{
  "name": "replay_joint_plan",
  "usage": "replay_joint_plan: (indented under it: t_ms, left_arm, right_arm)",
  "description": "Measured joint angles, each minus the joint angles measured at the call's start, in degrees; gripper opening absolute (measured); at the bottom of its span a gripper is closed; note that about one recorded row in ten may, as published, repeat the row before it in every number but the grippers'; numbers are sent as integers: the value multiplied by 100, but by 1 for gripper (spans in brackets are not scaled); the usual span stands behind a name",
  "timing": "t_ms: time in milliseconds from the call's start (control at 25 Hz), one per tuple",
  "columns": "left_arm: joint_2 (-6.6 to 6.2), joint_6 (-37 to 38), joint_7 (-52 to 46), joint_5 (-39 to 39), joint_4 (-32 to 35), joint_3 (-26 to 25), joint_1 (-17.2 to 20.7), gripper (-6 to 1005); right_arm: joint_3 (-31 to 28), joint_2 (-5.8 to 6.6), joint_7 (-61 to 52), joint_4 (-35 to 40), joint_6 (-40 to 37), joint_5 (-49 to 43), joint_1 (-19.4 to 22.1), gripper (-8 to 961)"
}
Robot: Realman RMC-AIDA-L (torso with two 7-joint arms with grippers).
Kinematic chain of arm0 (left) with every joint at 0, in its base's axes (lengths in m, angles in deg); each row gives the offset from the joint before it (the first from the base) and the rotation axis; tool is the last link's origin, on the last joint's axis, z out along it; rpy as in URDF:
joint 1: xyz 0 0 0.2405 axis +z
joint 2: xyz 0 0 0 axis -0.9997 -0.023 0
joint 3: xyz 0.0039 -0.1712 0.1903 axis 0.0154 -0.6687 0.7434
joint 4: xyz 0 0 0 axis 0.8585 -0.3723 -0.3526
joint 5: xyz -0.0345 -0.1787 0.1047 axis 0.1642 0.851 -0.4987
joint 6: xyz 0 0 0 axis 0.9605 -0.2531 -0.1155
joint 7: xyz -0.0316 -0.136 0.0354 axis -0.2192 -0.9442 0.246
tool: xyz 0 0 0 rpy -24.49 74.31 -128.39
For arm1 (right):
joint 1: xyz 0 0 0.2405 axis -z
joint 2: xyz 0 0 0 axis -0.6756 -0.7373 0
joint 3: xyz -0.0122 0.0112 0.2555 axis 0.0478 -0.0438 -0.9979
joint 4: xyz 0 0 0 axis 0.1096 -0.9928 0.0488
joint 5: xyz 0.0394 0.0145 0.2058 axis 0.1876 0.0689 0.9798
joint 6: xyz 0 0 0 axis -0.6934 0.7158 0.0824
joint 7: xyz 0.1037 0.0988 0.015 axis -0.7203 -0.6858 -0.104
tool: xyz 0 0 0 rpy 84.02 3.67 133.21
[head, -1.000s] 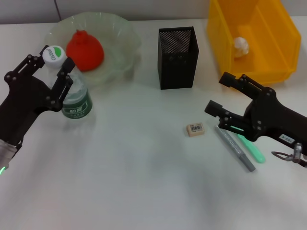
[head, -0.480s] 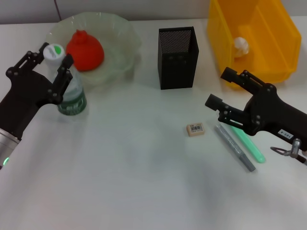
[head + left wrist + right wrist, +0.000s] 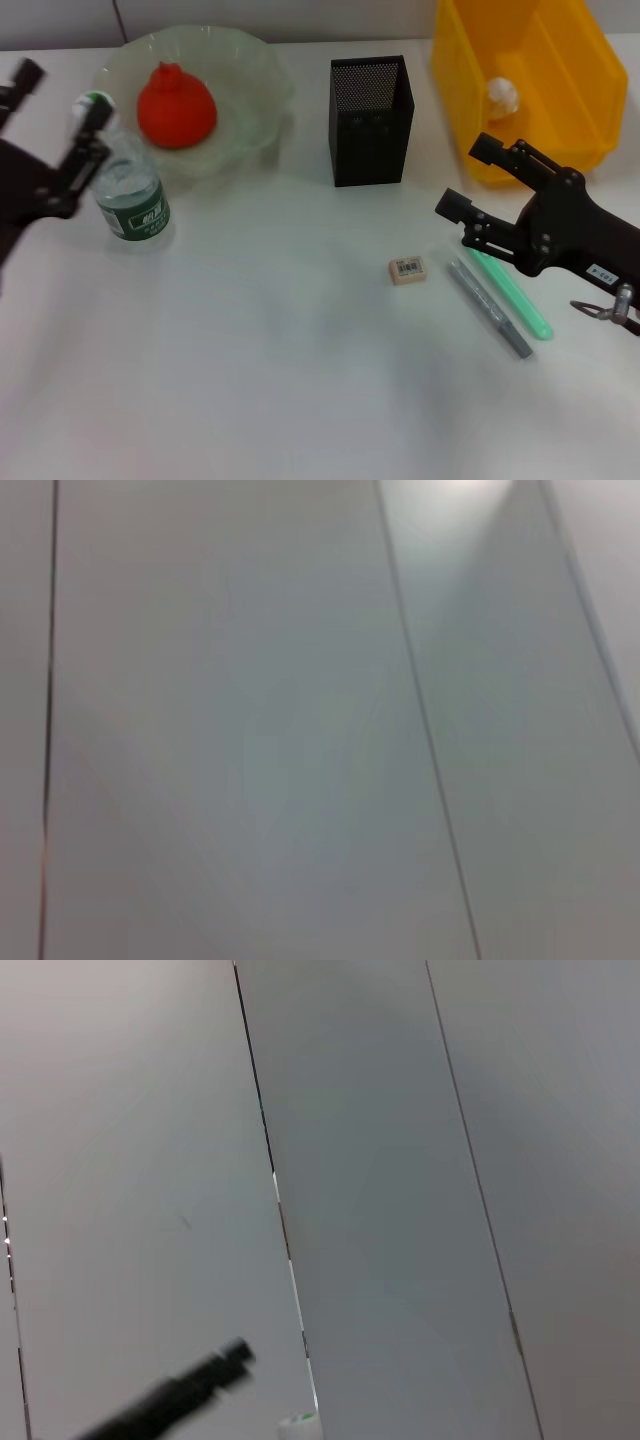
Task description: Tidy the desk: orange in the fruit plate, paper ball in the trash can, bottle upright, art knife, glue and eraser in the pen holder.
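- Left gripper [image 3: 55, 105]: jaws released and spread wide, holding nothing; one finger [image 3: 88, 140] lies just beside the bottle's cap, the other near the far-left edge of the head view. The arm reaches in high from the left edge, blurred.
- Bottle [image 3: 130, 185]: stands upright on the white surface [image 3: 280, 380], just in front of the fruit plate, clear of the jaws below the cap.
- Right gripper [image 3: 478, 178]: jaws released and parted, empty, hovering in front of the trash can. The black arm runs in from the right edge, angled toward the middle of the surface.
- Grey art knife [image 3: 488, 308] and green glue stick [image 3: 512, 293]: lie side by side on the surface, their far ends under the right gripper.
- Eraser [image 3: 407, 269]: flat on the surface, near the knife, apart from both grippers.
- Pen holder [image 3: 370, 125]: upright behind the eraser.
- Orange [image 3: 177, 105]: rests in the fruit plate [image 3: 245, 70].
- Paper ball [image 3: 502, 97]: lies inside the yellow trash can [image 3: 560, 60].
- Wrist views: pale panelling, with a black gripper finger and the bottle's cap at the bottom of the right one.
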Motion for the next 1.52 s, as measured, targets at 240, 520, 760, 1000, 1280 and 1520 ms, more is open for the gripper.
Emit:
replay_joint_plan:
  t_ms: [240, 520, 760, 1000, 1280, 1520]
  left_arm:
    - [-113, 540, -1715, -379, 1435, 285, 634, 702]
    - [-428, 570, -3381, -1837, 2260, 916, 501, 736]
    - [-338, 208, -3679, -3065, 2365, 909, 58, 764]
    - [-289, -39, -3838, -3418, 2376, 932, -178, 774]
    - [-263, -245, -3878, -3430, 2383, 951, -227, 774]
    - [-234, -430, -3882, -3437, 2360, 965, -234, 774]
  right_arm:
    - [3, 25, -302, 588, -124, -8, 39, 846]
    - [186, 32, -3161, 3605, -773, -644, 193, 841]
    - [948, 21, -6634, 6660, -885, -2462, -56, 829]
    - [2410, 25, -8867, 7738, -986, -4675, -677, 817]
    - [4235, 2, -9990, 7253, -70, -6170, -1065, 802]
    - [4863, 0, -10211, 6325, 1022, -6272, -1274, 790]
